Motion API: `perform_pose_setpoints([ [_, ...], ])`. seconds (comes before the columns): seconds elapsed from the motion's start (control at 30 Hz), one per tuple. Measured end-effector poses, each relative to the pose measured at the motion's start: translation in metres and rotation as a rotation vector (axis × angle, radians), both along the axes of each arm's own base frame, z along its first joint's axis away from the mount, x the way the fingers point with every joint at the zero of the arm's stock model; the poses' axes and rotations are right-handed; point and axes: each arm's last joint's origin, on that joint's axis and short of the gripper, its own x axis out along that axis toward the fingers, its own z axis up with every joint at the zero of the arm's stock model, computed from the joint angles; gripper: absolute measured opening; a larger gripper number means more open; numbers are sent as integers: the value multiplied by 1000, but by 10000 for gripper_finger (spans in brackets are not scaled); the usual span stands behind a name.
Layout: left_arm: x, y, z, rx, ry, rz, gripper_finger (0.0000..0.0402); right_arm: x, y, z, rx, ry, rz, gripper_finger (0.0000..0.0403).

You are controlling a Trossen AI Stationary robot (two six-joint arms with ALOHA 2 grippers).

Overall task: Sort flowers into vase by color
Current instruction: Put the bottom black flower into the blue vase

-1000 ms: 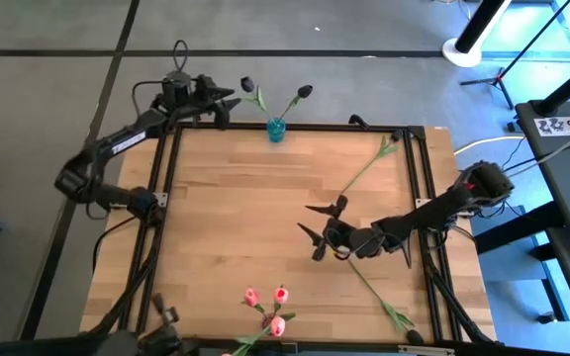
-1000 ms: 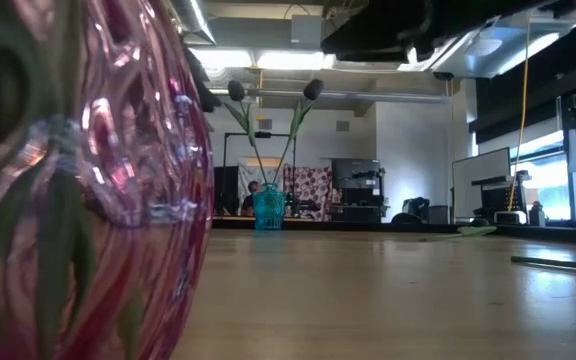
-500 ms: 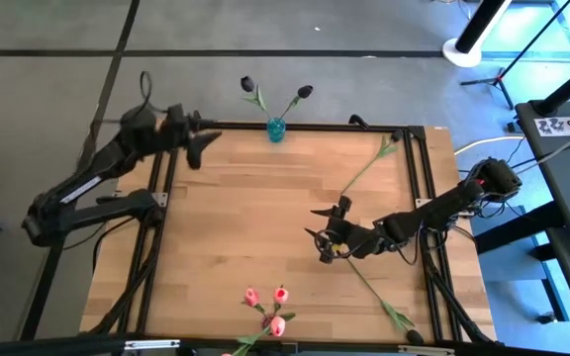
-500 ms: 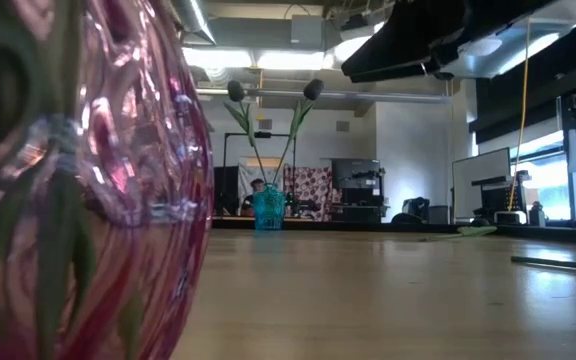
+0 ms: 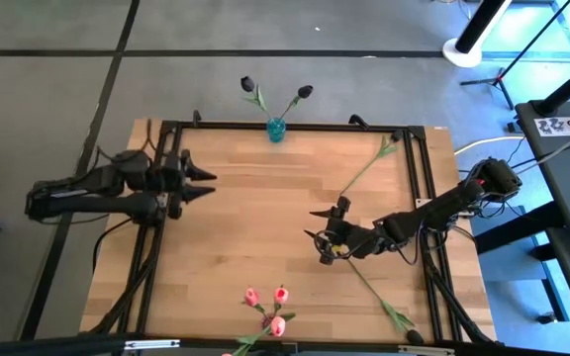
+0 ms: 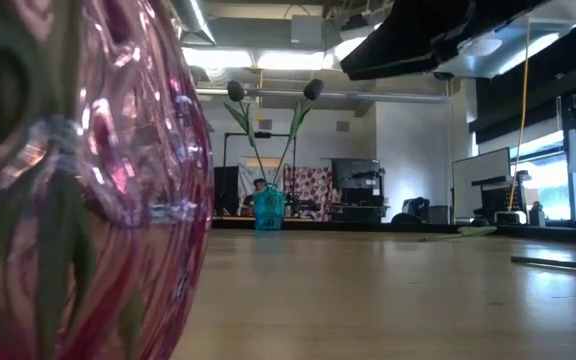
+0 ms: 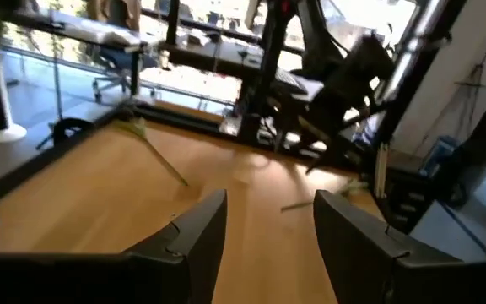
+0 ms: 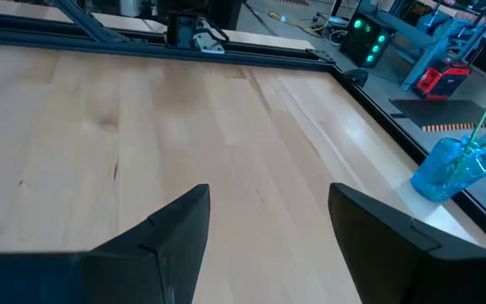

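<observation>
A small blue vase (image 5: pixel 276 130) stands at the table's far edge and holds two dark-headed flowers (image 5: pixel 305 92); it also shows in the low view (image 6: pixel 268 208) and the right wrist view (image 8: pixel 450 165). Pink-headed flowers (image 5: pixel 266 306) stand in a pink glass vase (image 6: pixel 68 200) at the near edge. Two green stems lie flat on the table's right half, one far (image 5: pixel 369 166) and one near (image 5: pixel 376 292); my right arm hides their inner ends. My right gripper (image 5: pixel 317 225) is open and empty over the table's middle right. My left gripper (image 5: pixel 204 182) is open and empty at the left edge.
A black metal frame (image 5: pixel 166 218) runs around the wooden table. Bare wood lies between the two grippers (image 5: pixel 255 208). In the low view my arm (image 6: pixel 448 35) hangs overhead and a stem (image 6: pixel 558 263) lies at the right.
My left arm has swung away from the blue vase at the far left corner, toward the near side along the table's left edge. It has turned and now points across the table toward the right. The flowers and vases have stayed put.
</observation>
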Motion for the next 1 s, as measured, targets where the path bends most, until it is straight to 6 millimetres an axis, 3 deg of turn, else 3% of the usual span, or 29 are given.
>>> perform_pose_setpoints([
  [0.2,10,-15,-29,-18,31,-85,174,-3,-1,-5,-33,66,2,241],
  [0.33,13,-27,-45,-12,16,-156,174,-10,0,-11,-124,240,50,241],
  [0.53,13,-35,-56,14,30,-91,174,-16,24,14,-112,377,66,241],
  [0.7,13,-38,-58,20,38,-88,174,-20,50,22,37,427,35,241],
  [0.87,14,-40,-57,21,30,-98,174,-32,69,23,366,488,-23,241],
  [1.0,14,-40,-57,40,24,-99,174,-51,75,16,570,596,-189,241],
])
